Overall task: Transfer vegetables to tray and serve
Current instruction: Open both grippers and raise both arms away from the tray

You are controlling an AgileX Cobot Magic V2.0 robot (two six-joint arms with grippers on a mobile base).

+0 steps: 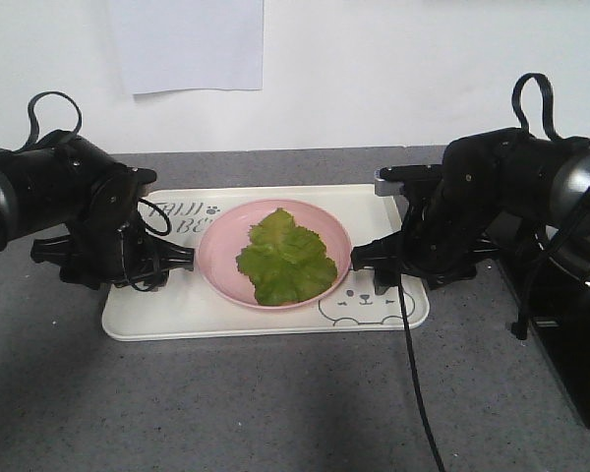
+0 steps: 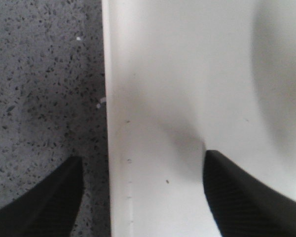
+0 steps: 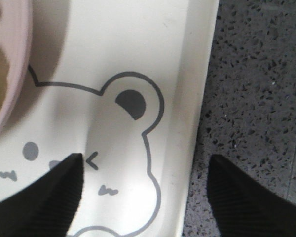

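The vegetables [image 1: 285, 258], a flat bunch of crinkled green lettuce, lie on a round pink plate [image 1: 221, 258] that stands on the cream tray [image 1: 177, 307]. My left gripper [image 1: 113, 261] is open and points down over the tray's left edge. In the left wrist view [image 2: 143, 163] one finger is over the table and the other over the tray [image 2: 187, 74]. My right gripper [image 1: 413, 270] is open over the tray's right edge. In the right wrist view [image 3: 145, 163] it straddles the rim beside the bear face [image 3: 123, 148]. The plate's rim [image 3: 19, 49] shows at upper left.
The tray rests on a grey speckled table [image 1: 275, 403]. A black box [image 1: 570, 344] stands at the right edge. A black cable [image 1: 418, 383] runs from the right arm toward the front. A white sheet [image 1: 187, 39] hangs on the back wall.
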